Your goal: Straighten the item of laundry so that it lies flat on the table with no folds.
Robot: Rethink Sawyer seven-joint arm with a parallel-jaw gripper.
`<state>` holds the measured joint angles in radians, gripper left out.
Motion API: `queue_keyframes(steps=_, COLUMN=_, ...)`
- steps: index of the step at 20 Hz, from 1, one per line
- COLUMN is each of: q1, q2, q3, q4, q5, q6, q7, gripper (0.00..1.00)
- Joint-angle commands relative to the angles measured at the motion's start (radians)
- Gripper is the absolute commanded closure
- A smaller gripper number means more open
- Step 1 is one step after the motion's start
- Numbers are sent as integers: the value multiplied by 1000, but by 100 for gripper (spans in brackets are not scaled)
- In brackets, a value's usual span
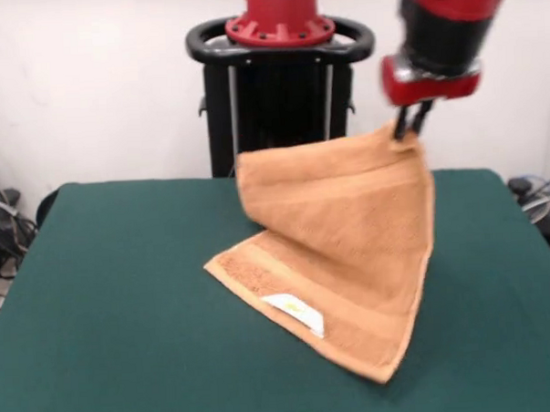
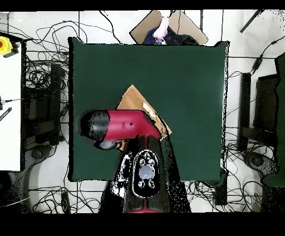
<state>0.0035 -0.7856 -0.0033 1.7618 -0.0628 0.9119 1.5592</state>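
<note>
The orange-tan towel (image 1: 341, 249) hangs by one corner from my gripper (image 1: 410, 127), which is shut on that corner well above the table (image 1: 106, 305). The towel's lower edge rests on the green cloth, with the white label (image 1: 295, 313) facing the front. The cloth drapes in a slanted fold from the held corner down to the table. In the overhead view the red and black arm (image 2: 119, 127) covers most of the towel (image 2: 133, 99); only a tan wedge shows beside it, and the gripper itself is hidden there.
The robot's black pedestal (image 1: 279, 96) stands at the table's far side. Cables lie on the floor around the table (image 2: 39, 78). Pink and dark cloth items and a cardboard piece show at the overhead view's top edge.
</note>
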Motion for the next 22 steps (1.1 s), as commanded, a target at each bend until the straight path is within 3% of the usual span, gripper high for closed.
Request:
queue_keyframes(steps=1, q1=150, q2=-91, q3=-86, q4=267, q5=68, q6=-111, q7=442, gripper=100)
queue_keyframes(steps=7, q1=304, q2=-3, q3=-126, q4=340, q5=110, q6=-302, q7=613, gripper=100)
queue_keyframes(steps=11, q1=343, q2=194, q3=-98, q4=339, q5=170, q6=-652, q7=729, gripper=100)
queue_keyframes(steps=14, q1=387, q2=321, q3=-129, q4=310, q5=216, q6=-888, q7=848, gripper=100)
queue_keyframes(steps=15, q1=399, q2=332, q3=-139, q4=308, q5=240, q6=-901, q7=830, gripper=0)
queue_keyframes(steps=18, q1=405, q2=298, q3=-155, q4=307, q5=273, q6=-891, q7=846, gripper=0)
queue_keyframes(steps=19, q1=384, q2=258, q3=-147, q4=293, q5=250, q6=-851, q7=788, gripper=0)
queue_keyframes(steps=22, q1=358, q2=86, q3=-171, q4=253, q5=222, q6=-588, q7=705, gripper=0)
